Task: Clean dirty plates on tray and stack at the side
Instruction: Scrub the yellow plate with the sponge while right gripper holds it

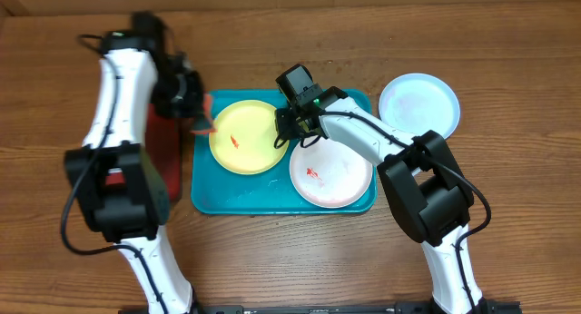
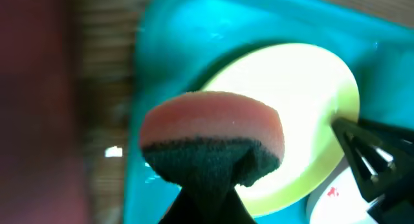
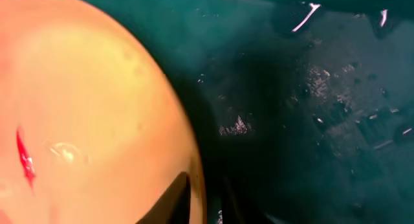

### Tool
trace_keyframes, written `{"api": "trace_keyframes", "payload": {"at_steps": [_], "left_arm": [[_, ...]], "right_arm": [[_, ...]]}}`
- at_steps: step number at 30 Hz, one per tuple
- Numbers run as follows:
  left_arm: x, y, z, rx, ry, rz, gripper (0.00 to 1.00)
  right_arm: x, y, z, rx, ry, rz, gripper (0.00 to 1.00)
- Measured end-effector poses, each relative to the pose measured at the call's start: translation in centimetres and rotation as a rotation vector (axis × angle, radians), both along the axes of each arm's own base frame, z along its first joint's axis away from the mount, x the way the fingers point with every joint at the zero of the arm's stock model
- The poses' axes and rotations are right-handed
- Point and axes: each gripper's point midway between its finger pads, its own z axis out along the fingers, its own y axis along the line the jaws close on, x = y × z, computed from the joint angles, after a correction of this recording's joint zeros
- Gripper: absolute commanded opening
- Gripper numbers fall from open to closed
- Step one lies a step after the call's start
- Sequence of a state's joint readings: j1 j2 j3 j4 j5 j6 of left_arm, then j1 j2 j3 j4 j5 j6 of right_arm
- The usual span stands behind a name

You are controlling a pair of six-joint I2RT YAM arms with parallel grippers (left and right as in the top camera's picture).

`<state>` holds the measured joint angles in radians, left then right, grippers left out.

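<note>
Left hand [image 1: 201,117] holds sponge [image 2: 213,130] beside lime-green plate [image 1: 243,140]; right hand [image 1: 289,125] straddles its rim.

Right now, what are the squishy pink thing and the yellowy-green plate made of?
The sponge looks like soft foam: a matte, porous pink layer over a dark, fuzzy scrubbing layer. The lime-green plate is probably plastic: smooth, evenly coloured, thin-rimmed, with a slight shine. I can't be sure by looks alone.

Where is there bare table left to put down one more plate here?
Bare table lies in front of the tray, and behind it along the far edge. Crowded: the tray itself, filled by the green plate and white plate, with the sponge and right gripper flanking the green plate.
</note>
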<state>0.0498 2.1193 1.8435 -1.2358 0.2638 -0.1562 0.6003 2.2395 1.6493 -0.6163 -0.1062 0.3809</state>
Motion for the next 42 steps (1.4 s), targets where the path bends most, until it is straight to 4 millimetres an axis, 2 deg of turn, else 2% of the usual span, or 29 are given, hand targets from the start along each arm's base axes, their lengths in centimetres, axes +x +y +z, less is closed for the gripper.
{"api": "trace_keyframes", "payload": {"at_steps": [2, 4, 7, 10, 12, 16, 19, 23, 27, 31, 35, 42], "left_arm": [[-0.2, -1.8, -1.0, -0.004, 0.000, -0.043, 0.04], [-0.4, -3.5, -2.0, -0.007, -0.004, -0.083, 0.04], [-1.0, -5.3, -3.2, -0.007, 0.000, -0.126, 0.04], [-1.5, -6.4, -4.0, -0.007, 0.010, -0.140, 0.04], [-1.6, -6.8, -4.3, -0.009, 0.014, -0.130, 0.04], [-2.0, -7.2, -4.9, -0.012, 0.030, -0.114, 0.04], [-2.1, -7.5, -5.2, -0.012, 0.034, -0.103, 0.04], [-1.8, -8.3, -5.3, -0.016, 0.022, -0.080, 0.04], [-1.6, -9.1, -5.6, -0.021, 0.013, -0.058, 0.04], [-2.0, -9.6, -6.7, -0.024, 0.022, -0.031, 0.04], [-2.5, -9.6, -7.9, -0.027, 0.035, 0.006, 0.04], [-2.4, -9.0, -8.2, 0.009, 0.027, 0.035, 0.04]], "right_arm": [[0.1, -0.1, 0.0, 0.001, 0.000, -0.003, 0.23], [0.3, -0.1, 0.1, 0.006, -0.004, -0.008, 0.33], [0.8, 0.2, 0.4, 0.011, -0.041, 0.020, 0.38], [1.3, 0.5, 0.6, 0.007, -0.087, 0.075, 0.38], [1.7, 0.7, 0.9, 0.001, -0.121, 0.118, 0.36], [1.9, 0.8, 0.9, -0.013, -0.147, 0.164, 0.23], [1.9, 0.8, 0.8, -0.022, -0.154, 0.183, 0.18], [1.7, 0.7, 0.0, -0.031, -0.143, 0.198, 0.05], [1.8, 0.8, 0.0, -0.021, -0.143, 0.194, 0.04], [1.8, 0.8, 0.0, -0.015, -0.134, 0.183, 0.04], [1.4, 0.6, -0.1, -0.016, -0.108, 0.166, 0.04], [1.2, 0.4, -0.2, -0.016, -0.088, 0.148, 0.04]]}}
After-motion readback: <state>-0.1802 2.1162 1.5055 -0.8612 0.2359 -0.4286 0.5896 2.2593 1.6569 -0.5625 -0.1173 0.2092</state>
